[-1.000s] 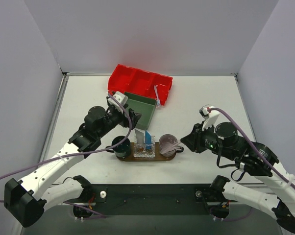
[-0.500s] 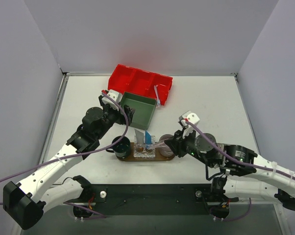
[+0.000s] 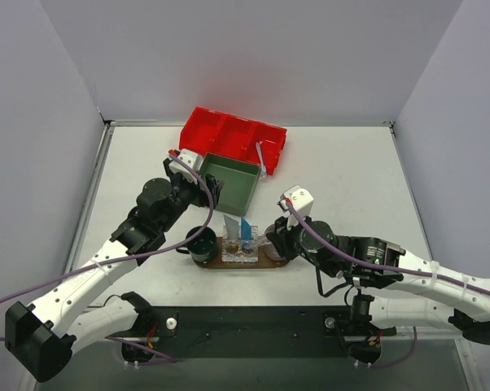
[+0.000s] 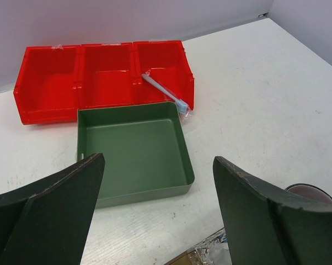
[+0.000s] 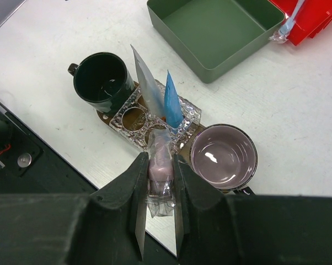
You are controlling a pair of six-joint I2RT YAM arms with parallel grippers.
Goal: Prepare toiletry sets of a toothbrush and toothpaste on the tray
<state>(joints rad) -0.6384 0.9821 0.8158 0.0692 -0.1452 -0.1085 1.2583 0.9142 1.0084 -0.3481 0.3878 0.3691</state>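
My right gripper [image 5: 160, 159] is shut on a pink toothbrush in a clear wrapper [image 5: 160, 144], held above the near edge of the brown oval tray [image 3: 227, 261]. A clear holder [image 5: 134, 117] on the tray holds a white tube [image 5: 144, 81] and a blue tube [image 5: 172, 106] upright. A second wrapped toothbrush [image 4: 165, 93] leans in the red bin's right compartment. My left gripper [image 4: 158, 161] is open and empty, hovering by the green box [image 4: 132, 148]. In the top view the right gripper [image 3: 271, 241] sits over the tray's right end.
A dark green mug [image 5: 102, 80] stands on the tray's left end and a pink mug [image 5: 223, 156] on its right end. The green box [image 3: 233, 182] lies just behind the tray. The red divided bin [image 3: 231, 137] lies behind the box.
My right arm has swung left, carrying the toothbrush from the tray's right side to over its right end. The left gripper shifted slightly left by the green box, then stayed.
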